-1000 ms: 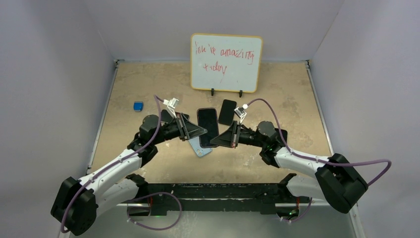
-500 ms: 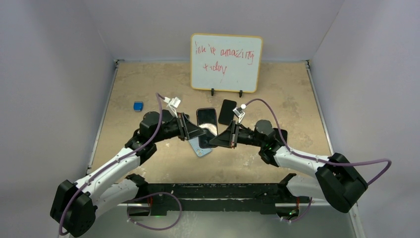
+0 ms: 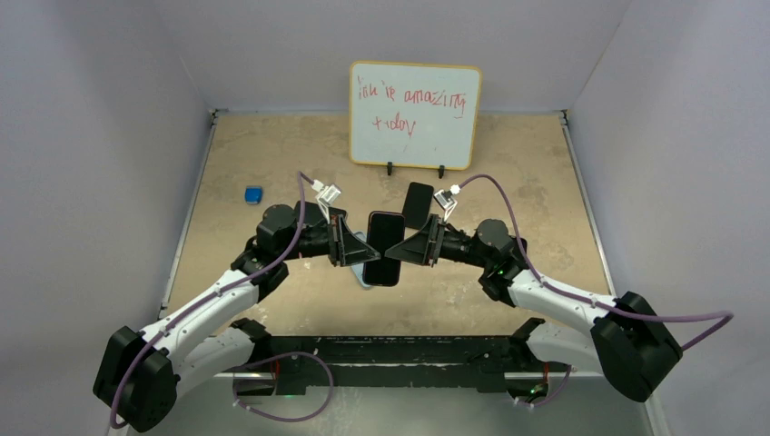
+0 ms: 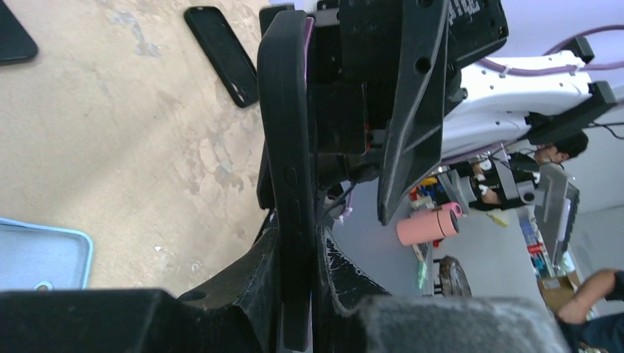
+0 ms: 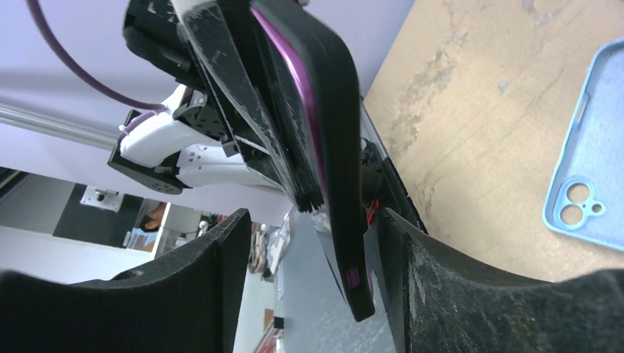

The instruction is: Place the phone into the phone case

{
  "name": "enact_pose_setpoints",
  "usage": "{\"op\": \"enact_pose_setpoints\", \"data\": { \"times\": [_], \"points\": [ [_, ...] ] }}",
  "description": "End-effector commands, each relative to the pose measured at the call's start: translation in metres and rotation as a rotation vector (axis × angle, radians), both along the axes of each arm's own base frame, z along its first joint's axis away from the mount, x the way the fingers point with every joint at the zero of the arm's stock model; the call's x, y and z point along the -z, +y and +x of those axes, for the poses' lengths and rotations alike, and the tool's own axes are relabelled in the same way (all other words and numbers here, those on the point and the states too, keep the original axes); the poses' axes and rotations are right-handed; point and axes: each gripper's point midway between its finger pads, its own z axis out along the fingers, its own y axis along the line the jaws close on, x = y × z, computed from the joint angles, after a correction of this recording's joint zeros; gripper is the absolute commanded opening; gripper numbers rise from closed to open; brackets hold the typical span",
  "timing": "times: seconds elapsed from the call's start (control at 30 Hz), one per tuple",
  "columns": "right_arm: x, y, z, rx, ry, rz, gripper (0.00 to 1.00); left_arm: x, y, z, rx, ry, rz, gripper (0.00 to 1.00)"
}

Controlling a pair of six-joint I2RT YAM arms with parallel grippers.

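Whiteboard point(image 3: 414, 113) reads "amazing today"; left tool point(image 4: 298, 250) clamps phone point(image 3: 385, 247), right tool point(image 5: 310, 215) wide

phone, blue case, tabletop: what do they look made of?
The phone: smooth black face, likely glass; thin reddish rim, metal or plastic, cannot tell. The phone case: light blue, matte, no glare, rounded moulded edges; probably silicone or soft plastic. The table: tan, mottled, dull with scuffs; perhaps cork or fibreboard, unclear.
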Motion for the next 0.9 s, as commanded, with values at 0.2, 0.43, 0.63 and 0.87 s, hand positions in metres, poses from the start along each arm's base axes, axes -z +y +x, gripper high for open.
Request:
{"op": "enact_pose_setpoints", "data": {
  "times": [0.2,0.43,0.63,0.87],
  "points": [
    [-0.047,-0.005,0.020,0.115,-0.199,0.053,0.53,-0.018,-0.001,-0.022,0.135,-0.106,-0.066,0.00],
    [-0.053,-0.004,0.020,0.116,-0.240,0.100,0.07,-0.003,0.000,-0.019,0.129,-0.085,-0.019,0.00],
    [-0.038,-0.003,0.011,0.054,-0.283,0.043,0.00,-0.019,0.005,-0.006,0.038,-0.123,0.012,0.38],
    [-0.047,-0.002,-0.011,-0.056,-0.307,0.124,0.00,-0.056,0.008,0.011,-0.056,-0.199,-0.036,0.49]
  ]
}}
